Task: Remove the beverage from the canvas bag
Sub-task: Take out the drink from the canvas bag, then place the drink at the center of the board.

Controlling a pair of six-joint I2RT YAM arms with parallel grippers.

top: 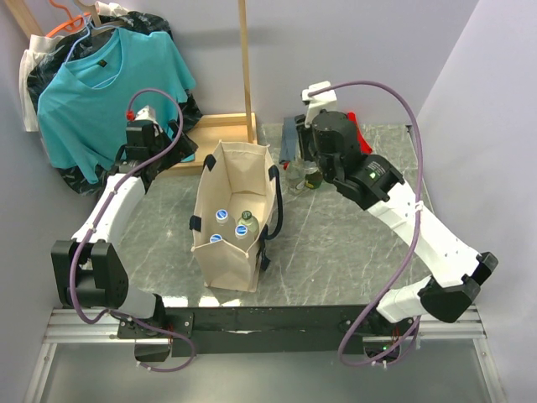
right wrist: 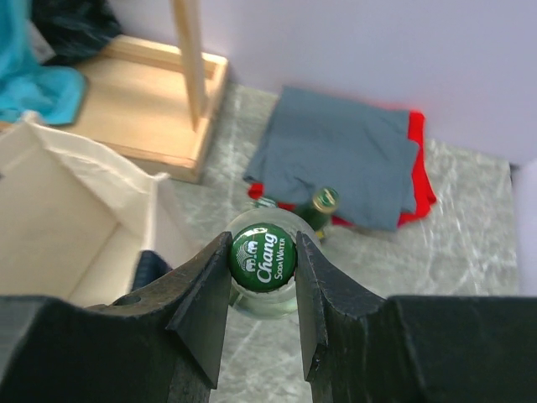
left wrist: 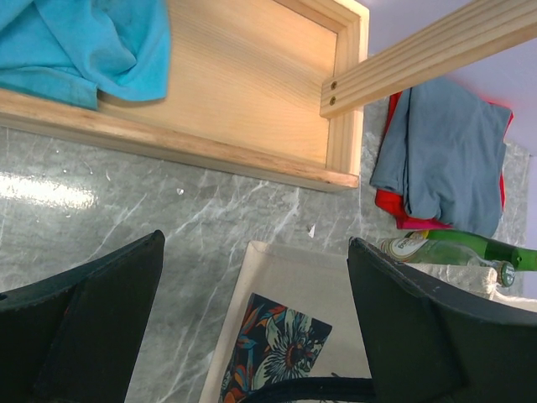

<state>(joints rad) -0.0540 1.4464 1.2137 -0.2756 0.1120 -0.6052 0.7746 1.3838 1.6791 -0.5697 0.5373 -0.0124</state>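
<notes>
The beige canvas bag (top: 220, 267) stands open at the table's middle, with several capped bottles (top: 223, 215) upright inside. My right gripper (right wrist: 263, 260) is shut on the neck of a clear beverage bottle with a green Chang cap (right wrist: 263, 256). It holds the bottle upright outside the bag, just past the bag's far right corner (top: 300, 175). My left gripper (left wrist: 256, 243) is open and holds nothing. It hangs left of the bag's far end (left wrist: 310, 281), by a teal shirt.
A green bottle (right wrist: 319, 204) sits just behind the held one, in front of a folded grey cloth on a red one (right wrist: 336, 155). A wooden rack base (top: 222, 126) with its upright post and a teal shirt (top: 101, 84) stand at the back left.
</notes>
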